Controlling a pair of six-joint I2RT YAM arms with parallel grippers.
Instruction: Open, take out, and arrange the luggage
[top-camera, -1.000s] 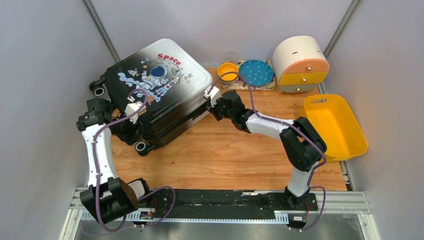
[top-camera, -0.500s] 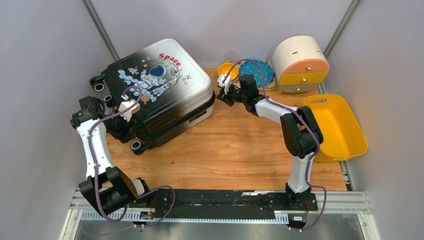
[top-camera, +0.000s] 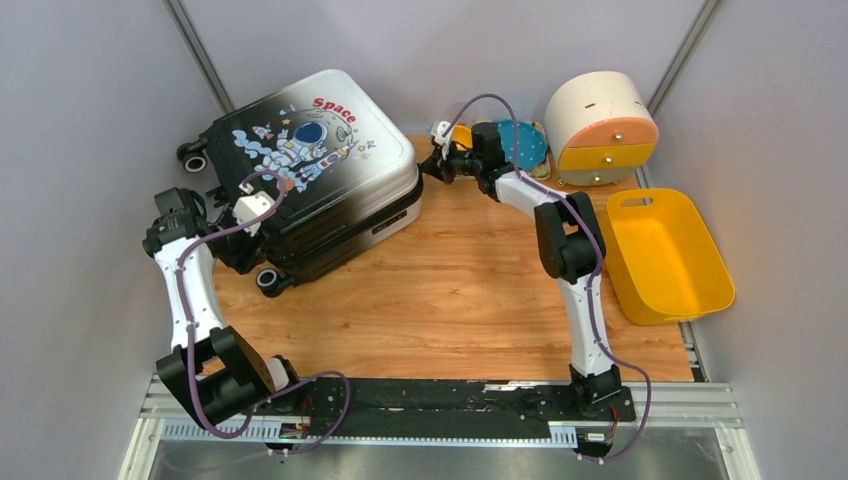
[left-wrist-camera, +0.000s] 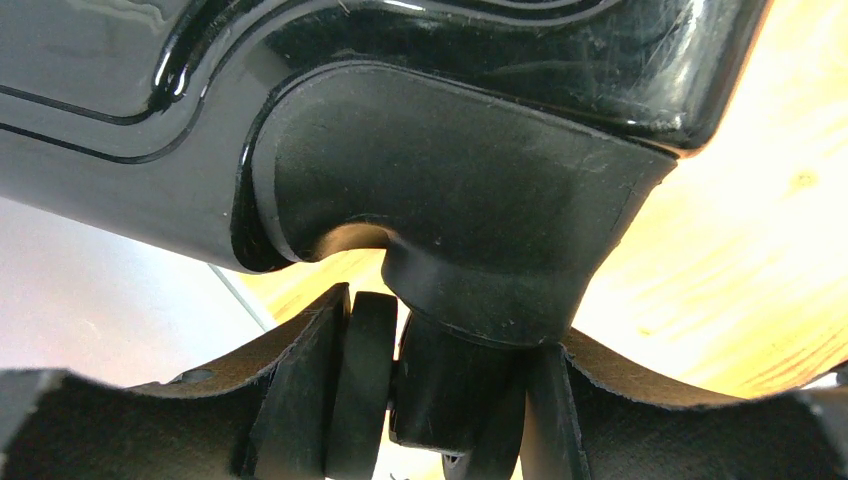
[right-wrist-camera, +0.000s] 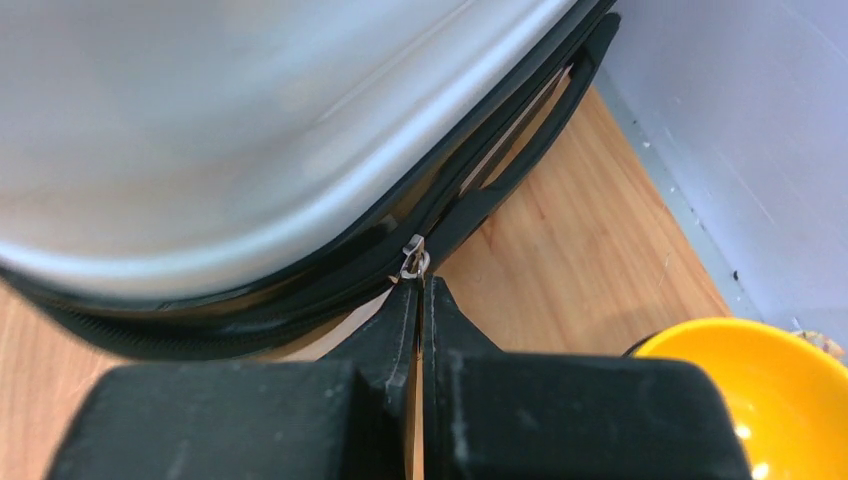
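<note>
The luggage (top-camera: 310, 170) is a silver-white hard-shell suitcase with an astronaut and red "Space" print. It lies flat and partly unzipped at the back left of the table. My left gripper (top-camera: 238, 248) is at its near left corner. In the left wrist view the left gripper (left-wrist-camera: 440, 400) is shut on a black caster wheel (left-wrist-camera: 460, 385). My right gripper (top-camera: 428, 165) is at the suitcase's right corner. In the right wrist view the right gripper (right-wrist-camera: 420, 290) is shut on the silver zipper pull (right-wrist-camera: 413, 260) of the black zipper band (right-wrist-camera: 300, 280).
A round cream-and-orange drawer box (top-camera: 600, 125) stands at the back right. A yellow bin (top-camera: 665, 255) sits at the right edge. A blue plate (top-camera: 522, 145) and a yellow bowl (right-wrist-camera: 740, 390) lie behind my right wrist. Grey walls close in left and back.
The suitcase has slid and turned toward the back left. My right gripper has moved back along its right edge to the far corner. My left gripper has followed with the wheel.
</note>
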